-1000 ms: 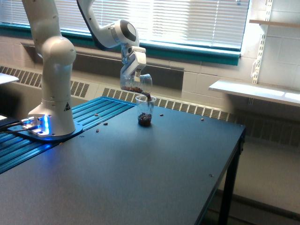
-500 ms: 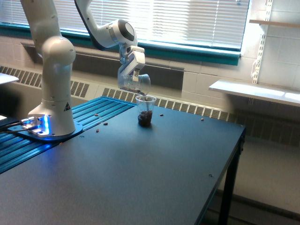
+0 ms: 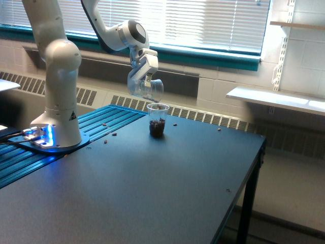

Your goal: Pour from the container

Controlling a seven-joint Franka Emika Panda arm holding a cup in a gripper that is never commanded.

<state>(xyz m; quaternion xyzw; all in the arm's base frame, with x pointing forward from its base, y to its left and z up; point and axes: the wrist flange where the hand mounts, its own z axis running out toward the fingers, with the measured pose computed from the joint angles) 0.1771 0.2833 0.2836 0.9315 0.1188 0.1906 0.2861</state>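
Note:
My gripper [image 3: 143, 71] is shut on the container [image 3: 145, 89], a clear rounded cup tipped far over with its mouth pointing to the exterior view's right and down. It looks nearly empty now. Its lip hangs just above and left of a smaller clear plastic cup [image 3: 158, 121] that stands upright on the dark table [image 3: 167, 188]. Dark brown granules fill the lower half of that small cup.
A few stray granules [image 3: 109, 136] lie on the table left of the small cup, and others [image 3: 174, 124] to its right. The arm's white base [image 3: 57, 101] stands at the table's left on a blue ribbed strip [image 3: 96, 122]. The table's edge runs along the right.
The brown granules seen in the tilted container a second ago have gone into the small cup. The container has tipped slightly further and shifted a little up.

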